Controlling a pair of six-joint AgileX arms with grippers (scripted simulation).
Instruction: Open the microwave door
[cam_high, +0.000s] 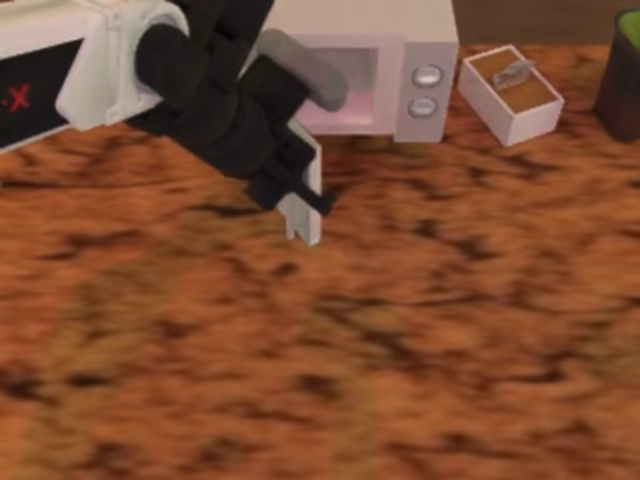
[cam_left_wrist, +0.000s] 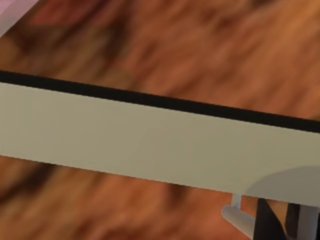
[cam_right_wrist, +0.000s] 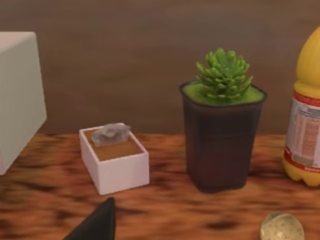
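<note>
Microwave door (cam_high: 305, 195) swung open, upper centre of the top view.
My left gripper (cam_high: 292, 192) pinched its edge by the handle, the microwave (cam_high: 425, 40) behind (right arm unseen).

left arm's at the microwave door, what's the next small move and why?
Probably keep swinging the microwave door outward, away from the microwave. It already stands about edge-on to the front, pink cavity exposed, with the left gripper at its handle end, so a little more arc should finish the opening.
</note>
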